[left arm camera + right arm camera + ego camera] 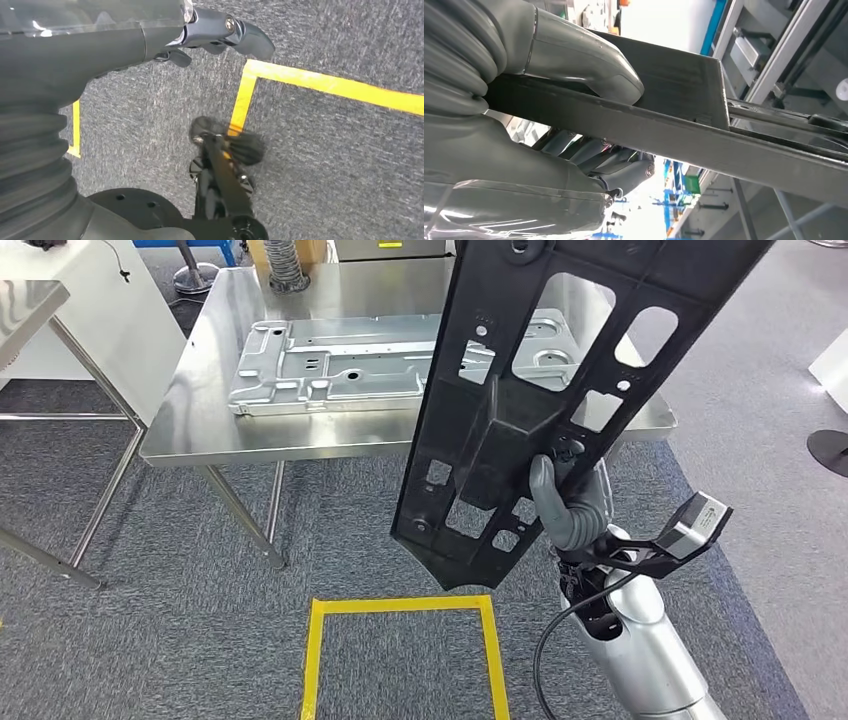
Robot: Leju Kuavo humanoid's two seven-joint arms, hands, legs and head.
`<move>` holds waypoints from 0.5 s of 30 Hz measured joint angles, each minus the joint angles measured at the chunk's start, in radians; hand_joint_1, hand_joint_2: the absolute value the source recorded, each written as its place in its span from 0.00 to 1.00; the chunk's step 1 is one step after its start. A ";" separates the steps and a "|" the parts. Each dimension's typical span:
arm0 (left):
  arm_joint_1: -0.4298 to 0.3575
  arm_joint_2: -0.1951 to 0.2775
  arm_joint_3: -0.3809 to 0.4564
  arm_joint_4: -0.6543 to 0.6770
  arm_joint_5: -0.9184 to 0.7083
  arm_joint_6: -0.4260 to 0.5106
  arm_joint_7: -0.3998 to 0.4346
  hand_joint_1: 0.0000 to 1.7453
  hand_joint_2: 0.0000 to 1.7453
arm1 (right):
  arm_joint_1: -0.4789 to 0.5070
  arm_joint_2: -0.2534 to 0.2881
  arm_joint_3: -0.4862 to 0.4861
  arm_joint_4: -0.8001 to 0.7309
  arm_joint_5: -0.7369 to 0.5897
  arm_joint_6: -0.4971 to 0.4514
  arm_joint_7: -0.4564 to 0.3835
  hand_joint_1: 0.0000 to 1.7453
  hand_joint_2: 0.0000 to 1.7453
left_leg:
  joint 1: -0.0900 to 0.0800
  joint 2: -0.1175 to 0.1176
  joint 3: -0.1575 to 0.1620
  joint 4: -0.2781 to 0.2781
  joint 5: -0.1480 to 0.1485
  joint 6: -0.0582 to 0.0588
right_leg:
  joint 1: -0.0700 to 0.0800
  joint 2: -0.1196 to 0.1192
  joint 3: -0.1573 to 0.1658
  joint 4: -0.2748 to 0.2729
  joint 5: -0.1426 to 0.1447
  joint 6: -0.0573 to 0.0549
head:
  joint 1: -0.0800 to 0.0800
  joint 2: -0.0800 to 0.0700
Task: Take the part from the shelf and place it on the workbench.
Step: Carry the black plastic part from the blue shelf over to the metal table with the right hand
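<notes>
Right robot hand grasping black part; left robot hand released; no legible writing.

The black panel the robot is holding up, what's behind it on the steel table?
Behind the black panel, gripped by the right robot hand, a silver stamped metal plate lies flat on the steel table. Its right part shows through the panel's cutouts; the rest is in plain view.

Grey carpet floor, yellow tape square, white table at left.
</notes>
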 joint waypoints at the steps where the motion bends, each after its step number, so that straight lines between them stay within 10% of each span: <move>1: 0.000 0.000 0.000 0.000 0.000 0.001 0.001 0.00 1.00 | -0.002 0.000 0.006 0.002 0.000 0.009 0.005 1.00 1.00 | 0.001 0.000 0.017 -0.067 0.050 0.003 | 0.000 0.000 0.013 0.000 -0.010 0.003 | 0.000 0.000; 4: 0.000 0.000 0.000 0.000 0.000 0.002 0.005 0.00 1.00 | -0.016 -0.001 0.031 0.015 0.013 0.031 0.017 1.00 1.00 | -0.006 0.001 0.056 -0.200 0.128 0.015 | 0.002 0.002 0.039 0.000 -0.035 0.019 | 0.001 0.000; 8: -0.003 0.001 0.000 0.000 0.000 0.004 0.008 0.00 1.00 | -0.041 0.001 0.090 0.048 0.055 0.044 -0.001 1.00 1.00 | -0.005 -0.001 0.080 -0.217 0.123 0.036 | 0.001 0.002 0.032 0.041 -0.041 0.040 | 0.002 0.000; 13: -0.006 0.001 0.000 0.000 0.001 0.000 0.006 0.00 1.00 | -0.059 0.005 0.174 0.077 0.043 0.087 -0.023 1.00 1.00 | -0.004 -0.004 0.119 -0.224 0.093 0.050 | -0.003 0.001 -0.159 0.302 -0.126 0.055 | 0.004 0.000; 15: -0.005 0.001 0.000 0.000 0.001 -0.002 0.005 0.00 1.00 | -0.060 0.004 0.202 0.084 0.030 0.106 -0.027 1.00 1.00 | -0.004 -0.007 0.145 -0.224 0.073 0.048 | -0.003 0.001 -0.183 0.271 -0.103 0.052 | 0.004 0.000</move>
